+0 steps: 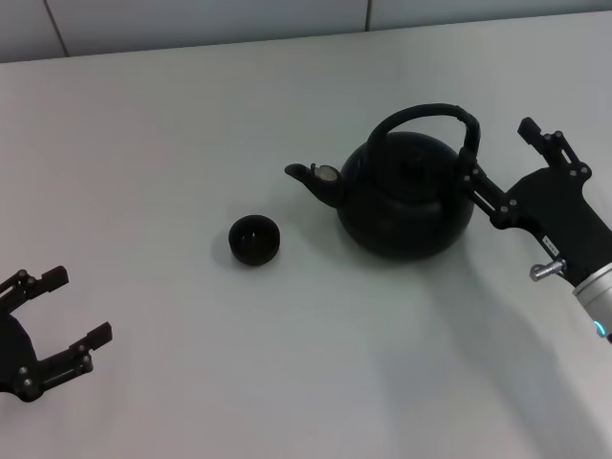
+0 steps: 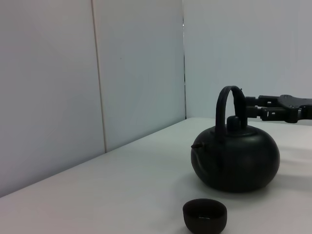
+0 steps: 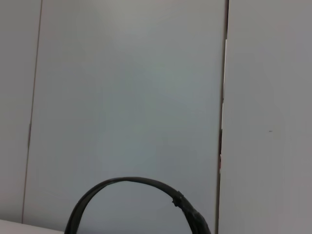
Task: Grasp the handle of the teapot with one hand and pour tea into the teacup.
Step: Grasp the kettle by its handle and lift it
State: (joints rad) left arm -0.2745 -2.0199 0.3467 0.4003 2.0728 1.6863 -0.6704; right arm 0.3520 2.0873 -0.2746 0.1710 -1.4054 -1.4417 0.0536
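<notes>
Matte-black teapot approached at its right side by the right gripper
The teapot is seated upright on the white table, spout directed toward the teacup, which is placed near it on the robot's left. The right gripper's fingers are spread apart; one is positioned just beside the base of the handle, with nothing pinched. The left gripper is held low at the near left, well apart from the teacup, fingers spread
</notes>
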